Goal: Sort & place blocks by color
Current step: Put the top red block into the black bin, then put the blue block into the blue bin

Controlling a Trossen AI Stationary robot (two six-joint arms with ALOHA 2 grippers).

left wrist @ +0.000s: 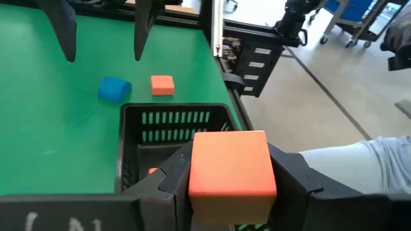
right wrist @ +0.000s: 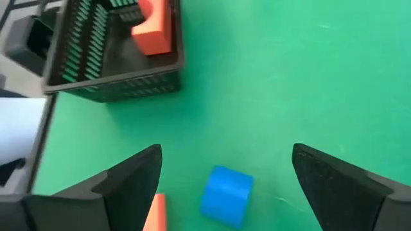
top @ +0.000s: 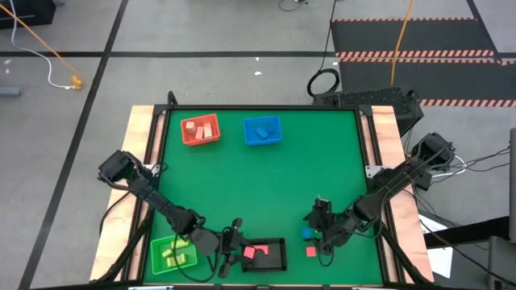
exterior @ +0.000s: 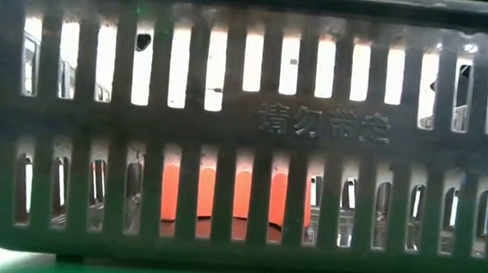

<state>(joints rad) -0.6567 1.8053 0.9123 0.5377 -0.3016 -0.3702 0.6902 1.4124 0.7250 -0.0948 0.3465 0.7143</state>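
The left gripper (left wrist: 228,192) hangs at the near edge of the table, just beside the black mesh basket (top: 278,243), and it is clamped on an orange-red cube (left wrist: 229,163), the block sitting square between its dark fingers; a second red block (right wrist: 154,25) lies inside that black basket, showing through the slots in the low view; over on the right, the right gripper (right wrist: 225,176) hovers with its fingers spread wide apart, holding nothing, directly above a blue block (right wrist: 226,194) that rests on the green mat (top: 258,185), with a small red block (top: 310,251) just beside it; at the far side sit a red basket (top: 201,130) with tan and red pieces in it and a blue basket (top: 263,130) with a blue piece, and a green basket (top: 173,254) at the near left corner holds yellow-green pieces; so two steps look to be in hand, a red cube in mid-carry on the left and a blue pick lining up on the right; next, I judge, the right arm needs to drop straight down and close on the blue block, then carry it well across to the blue basket; the left, already at the black basket, needs to let its cube go there.
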